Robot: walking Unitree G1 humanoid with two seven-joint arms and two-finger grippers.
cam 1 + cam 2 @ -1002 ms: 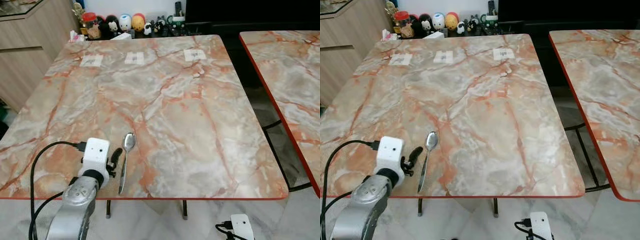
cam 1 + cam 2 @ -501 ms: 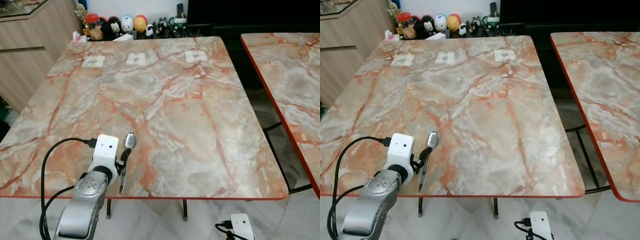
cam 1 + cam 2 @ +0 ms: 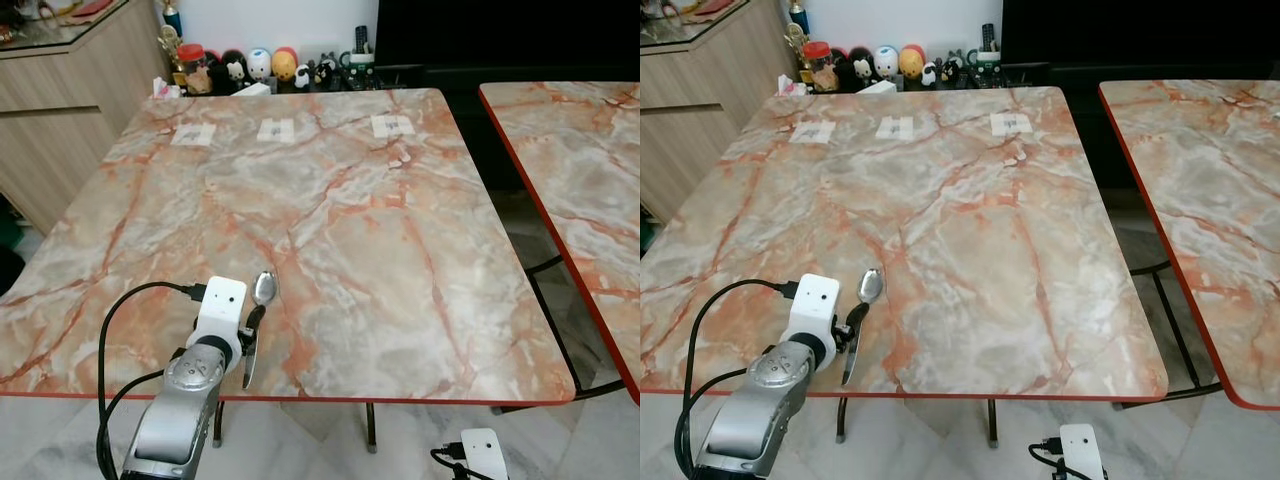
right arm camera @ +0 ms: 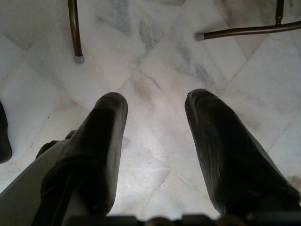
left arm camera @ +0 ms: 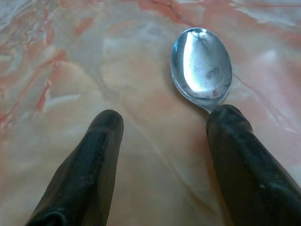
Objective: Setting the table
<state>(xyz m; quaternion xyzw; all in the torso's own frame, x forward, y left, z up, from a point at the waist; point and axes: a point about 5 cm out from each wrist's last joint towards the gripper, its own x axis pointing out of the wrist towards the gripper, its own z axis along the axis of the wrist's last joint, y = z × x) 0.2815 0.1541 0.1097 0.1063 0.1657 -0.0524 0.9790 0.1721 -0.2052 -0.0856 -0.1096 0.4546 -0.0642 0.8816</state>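
Since a second ago, the left gripper (image 5: 162, 132) has advanced from beside the spoon's handle to the spoon (image 3: 257, 312) itself, near the front edge of the marble table (image 3: 340, 230). Left wrist view: fingers parted, one black finger (image 5: 89, 165) resting on bare marble, the other over the neck just below the bowl, which lies face up; whether that finger touches the metal cannot be told. Head views: the spoon lies flat with its bowl pointing away from the robot and its handle running back toward the table's front edge, partly hidden by the gripper. Far edge of the table: three small paper tags (image 3: 276, 129), with a row of figurines (image 3: 258, 64) on the ledge behind. Right of the table: a second marble table (image 3: 580, 170), a narrow gap away. Right gripper (image 4: 155, 122): fingers open, hanging over the white tiled floor (image 4: 160, 56).
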